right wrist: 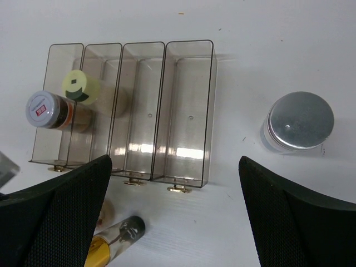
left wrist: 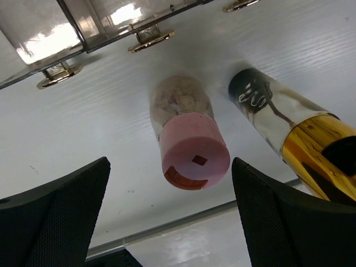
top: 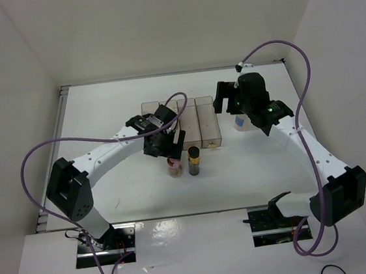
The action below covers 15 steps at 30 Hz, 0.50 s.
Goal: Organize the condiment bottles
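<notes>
Step in hand: I judge this to be the pick of the pink-lidded jar point(left wrist: 193, 153), which goes into the rack point(right wrist: 167, 111).
Left gripper point(left wrist: 169, 161): spread wide, with one finger on each side of the jar and neither touching it.
Pink-lidded jar: stands on the table point(left wrist: 83, 122) just in front of the rack's feet. It looks nearer to the finger on the bottle's side.
Slim gold-banded bottle point(left wrist: 289, 119): upright just beside the jar and apart from it. One of my fingers has to drop into that gap.
How I'd do it: centre the jar between the pads, come straight down, close slowly on the body under the lid, then lift vertically.
Rack: the grey-lidded jar point(right wrist: 45, 109) and the yellow-green-lidded jar point(right wrist: 79, 87) stand in its two left compartments. I would aim for the one next to them.
Right gripper point(right wrist: 175, 160): spread wide, holding nothing, just to the right of the rack.
Grey-capped clear jar point(right wrist: 299, 121): on the table right of the rack, apart from it.
Risk: an off-centre close could tip the jar or knock over the bottle.
</notes>
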Tool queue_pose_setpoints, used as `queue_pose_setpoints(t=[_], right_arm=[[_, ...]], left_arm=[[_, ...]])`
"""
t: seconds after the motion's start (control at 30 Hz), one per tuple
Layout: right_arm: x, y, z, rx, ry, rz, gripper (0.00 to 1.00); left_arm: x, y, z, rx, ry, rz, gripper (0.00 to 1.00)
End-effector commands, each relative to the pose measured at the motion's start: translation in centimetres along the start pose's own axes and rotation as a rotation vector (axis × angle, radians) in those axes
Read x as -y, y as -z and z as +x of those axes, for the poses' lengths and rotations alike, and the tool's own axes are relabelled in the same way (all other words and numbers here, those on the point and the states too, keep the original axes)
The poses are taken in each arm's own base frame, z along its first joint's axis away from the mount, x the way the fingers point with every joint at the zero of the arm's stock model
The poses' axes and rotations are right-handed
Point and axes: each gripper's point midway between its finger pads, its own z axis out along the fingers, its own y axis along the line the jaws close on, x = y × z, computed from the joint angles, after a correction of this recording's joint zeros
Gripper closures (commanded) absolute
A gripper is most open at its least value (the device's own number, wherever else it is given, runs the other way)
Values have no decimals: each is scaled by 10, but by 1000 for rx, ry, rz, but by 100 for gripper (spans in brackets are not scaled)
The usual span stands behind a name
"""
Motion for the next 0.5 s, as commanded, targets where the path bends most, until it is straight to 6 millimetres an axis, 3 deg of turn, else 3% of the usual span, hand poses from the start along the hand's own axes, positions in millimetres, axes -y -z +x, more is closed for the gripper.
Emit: queue_pose_setpoints(t=[0.0,0.47], right_arm=[[4,11,-8,39,-13,9,1],[7,12,-3,35,-22,20,1]], left_arm=[[6,-6,-6,13,-28,-22,5],[0,-24,-11,6,-42,-115,10]])
